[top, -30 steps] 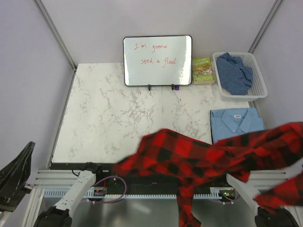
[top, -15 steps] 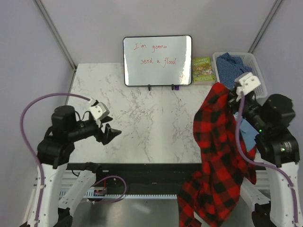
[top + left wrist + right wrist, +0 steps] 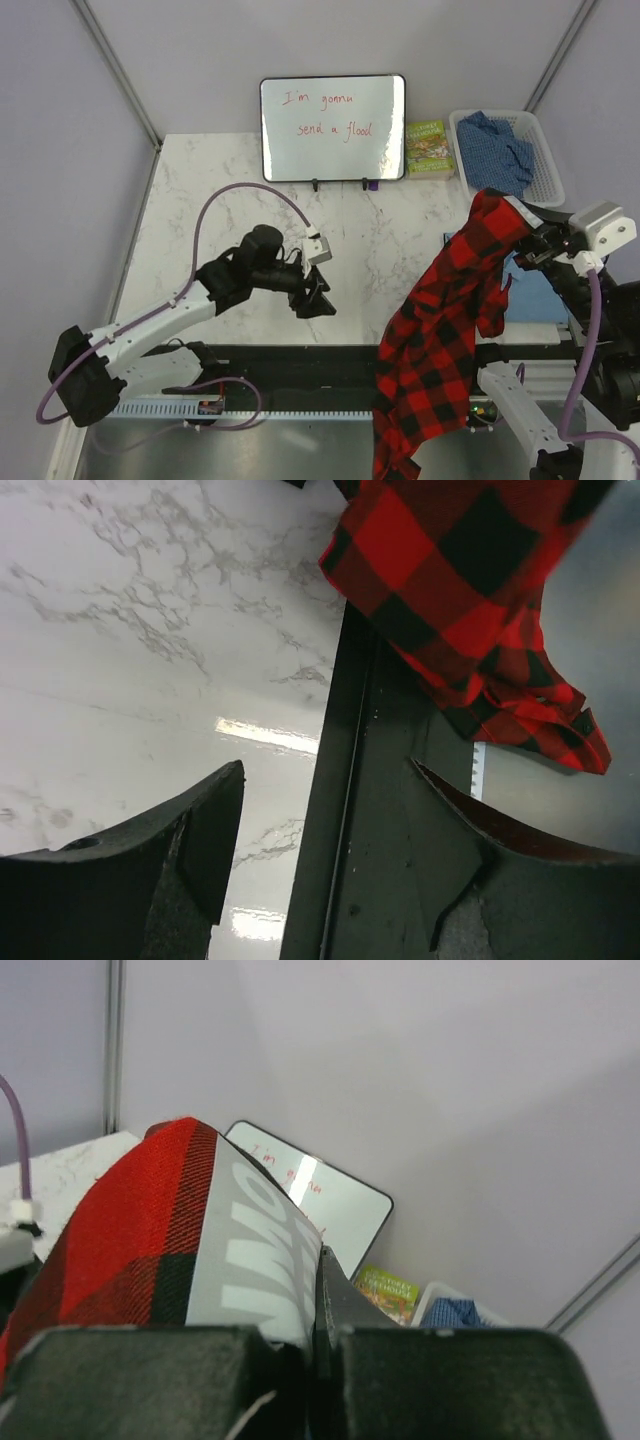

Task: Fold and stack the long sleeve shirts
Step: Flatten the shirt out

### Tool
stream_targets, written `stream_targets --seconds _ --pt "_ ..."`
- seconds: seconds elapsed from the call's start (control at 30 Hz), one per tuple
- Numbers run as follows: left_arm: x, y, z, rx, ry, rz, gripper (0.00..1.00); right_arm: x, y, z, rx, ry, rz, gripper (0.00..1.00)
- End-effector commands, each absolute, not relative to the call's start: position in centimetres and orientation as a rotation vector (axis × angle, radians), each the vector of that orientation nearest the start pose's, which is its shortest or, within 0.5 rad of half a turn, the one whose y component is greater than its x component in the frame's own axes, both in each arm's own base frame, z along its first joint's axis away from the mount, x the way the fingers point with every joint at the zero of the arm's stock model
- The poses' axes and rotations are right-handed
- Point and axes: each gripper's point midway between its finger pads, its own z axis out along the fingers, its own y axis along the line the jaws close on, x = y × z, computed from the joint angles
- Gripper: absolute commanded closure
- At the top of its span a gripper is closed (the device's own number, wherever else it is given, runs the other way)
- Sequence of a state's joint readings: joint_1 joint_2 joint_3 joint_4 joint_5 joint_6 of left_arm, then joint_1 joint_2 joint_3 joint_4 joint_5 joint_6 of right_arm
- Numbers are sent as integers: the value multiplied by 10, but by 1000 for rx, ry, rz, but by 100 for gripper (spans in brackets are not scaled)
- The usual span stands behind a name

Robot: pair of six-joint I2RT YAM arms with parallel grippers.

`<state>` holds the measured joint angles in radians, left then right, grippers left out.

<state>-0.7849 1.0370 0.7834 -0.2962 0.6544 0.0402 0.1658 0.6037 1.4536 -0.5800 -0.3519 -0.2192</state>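
The red-and-black checked flannel (image 3: 445, 320) hangs in a long drape from my right gripper (image 3: 522, 238), which is raised above the table's right side. Its lower end dangles past the front edge. That gripper (image 3: 320, 1260) is shut on a fold of the flannel (image 3: 120, 1230) that carries white lettering. My left gripper (image 3: 318, 296) is over the table's near middle, open and empty, left of the cloth. The left wrist view shows its jaws (image 3: 325, 770) wide apart, with the flannel (image 3: 470, 580) ahead. A light blue shirt (image 3: 528, 292) lies folded behind the right arm. A darker blue shirt (image 3: 495, 152) fills the basket.
A whiteboard (image 3: 333, 128) with red writing stands at the back of the marble table (image 3: 220, 230). A green book (image 3: 429, 148) leans beside it. The white basket (image 3: 552, 190) sits at the back right corner. The table's black front rail (image 3: 350, 810) runs under the left gripper.
The left gripper has swung in over the table's middle. The flannel, earlier spread out sideways, now hangs down from the right gripper.
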Motion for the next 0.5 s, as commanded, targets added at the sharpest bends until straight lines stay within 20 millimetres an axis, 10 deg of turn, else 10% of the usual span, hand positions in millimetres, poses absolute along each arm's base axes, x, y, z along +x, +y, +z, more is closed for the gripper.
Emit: stream_targets --seconds 0.0,0.27,0.47 --pt "142 -317 179 1142 1794 -1201 29 142 84 551 -525 1104 227 100" --pt "52 -366 166 1415 1631 -1395 20 137 84 561 -516 1097 244 100" --pt "101 -348 175 1361 1584 -1281 18 119 99 571 -623 1050 284 100"
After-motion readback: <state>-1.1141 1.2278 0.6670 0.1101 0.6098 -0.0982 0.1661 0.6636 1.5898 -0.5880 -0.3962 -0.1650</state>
